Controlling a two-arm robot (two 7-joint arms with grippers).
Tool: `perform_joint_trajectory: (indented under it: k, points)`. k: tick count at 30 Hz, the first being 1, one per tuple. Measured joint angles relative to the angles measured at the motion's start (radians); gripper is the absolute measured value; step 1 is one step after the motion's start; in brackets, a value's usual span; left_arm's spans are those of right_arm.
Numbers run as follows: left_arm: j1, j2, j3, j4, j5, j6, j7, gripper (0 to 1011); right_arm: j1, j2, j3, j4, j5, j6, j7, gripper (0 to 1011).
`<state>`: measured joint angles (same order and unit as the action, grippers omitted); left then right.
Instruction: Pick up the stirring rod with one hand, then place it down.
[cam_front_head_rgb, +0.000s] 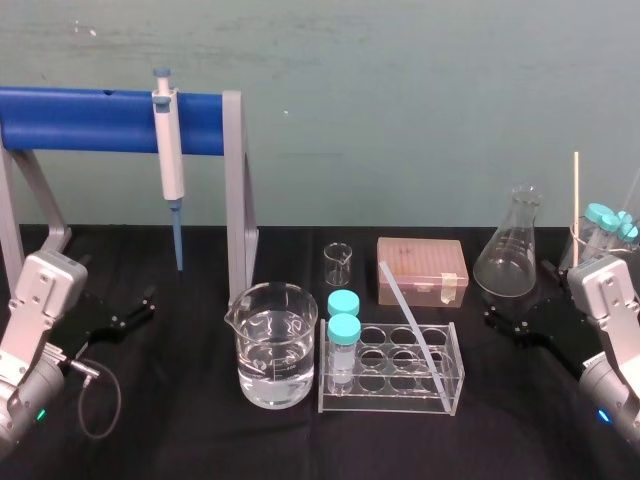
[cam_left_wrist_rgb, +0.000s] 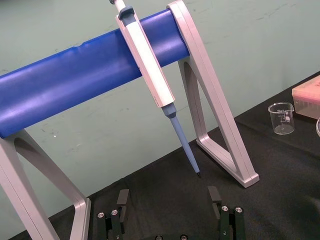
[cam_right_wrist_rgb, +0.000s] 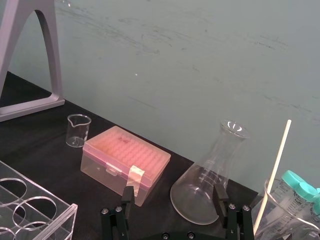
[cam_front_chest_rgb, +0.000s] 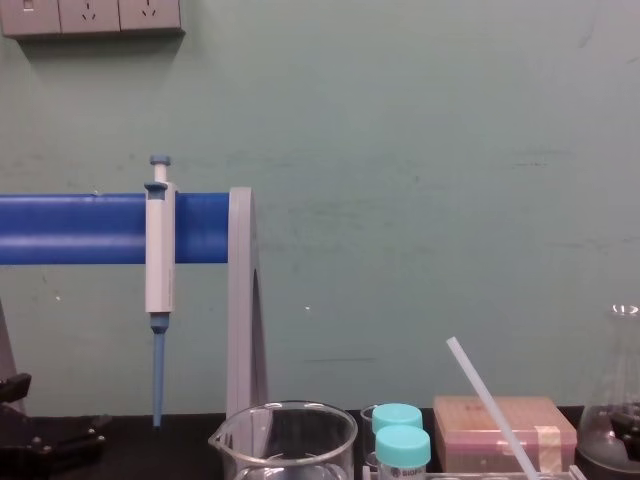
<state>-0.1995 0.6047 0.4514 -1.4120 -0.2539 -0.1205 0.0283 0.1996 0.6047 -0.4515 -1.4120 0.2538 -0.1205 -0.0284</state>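
The left pincer (cam_left_wrist_rgb: 168, 202) sits low at nine o'clock on the table (cam_front_head_rgb: 200, 440), released, its fingers (cam_left_wrist_rgb: 122, 200) spread wide with only black cloth between them. It faces the stand (cam_left_wrist_rgb: 75, 85), whose blue bar carries the pipette (cam_left_wrist_rgb: 147, 65), tip down and clear of the cloth. The right pincer (cam_right_wrist_rgb: 173, 200) sits low at three o'clock, likewise released and spread wide, gripping nothing, with the flask (cam_right_wrist_rgb: 202, 185) just beyond its gap; whether a finger touches the glass I cannot tell. Both are well apart from the rod (cam_front_head_rgb: 415, 330), which leans tilted in the rack (cam_front_head_rgb: 385, 403) at six o'clock. Its low end is down at the rack's five o'clock corner, in which well I cannot tell, and its high end rises free toward eleven o'clock. Two teal-capped tubes (cam_front_head_rgb: 344, 335) stand upright at the rack's nine o'clock end. Just beside the rack at its nine o'clock is a big beaker (cam_front_head_rgb: 243, 350) of clear liquid. At its eleven o'clock is a small beaker (cam_front_head_rgb: 338, 265), at twelve o'clock a pink box (cam_front_head_rgb: 420, 268) with a strip of pale tape on its front, and at two o'clock the flask. Printed scale marks show on the small beaker, the flask and the capped vials (cam_right_wrist_rgb: 299, 186) near the right pincer, all too small to read. Those vials share a glass (cam_right_wrist_rgb: 285, 215) with a thin pale stick (cam_right_wrist_rgb: 275, 165) at the flask's three o'clock.
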Motion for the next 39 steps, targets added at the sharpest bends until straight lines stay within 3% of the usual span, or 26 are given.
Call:
perform_joint_trajectory:
  k: [39]
  points:
    - [0.000,0.000,0.000,0.000,0.000,0.000,0.000,1000,0.000,0.000,0.000,0.000,0.000,0.000,0.000,1000]
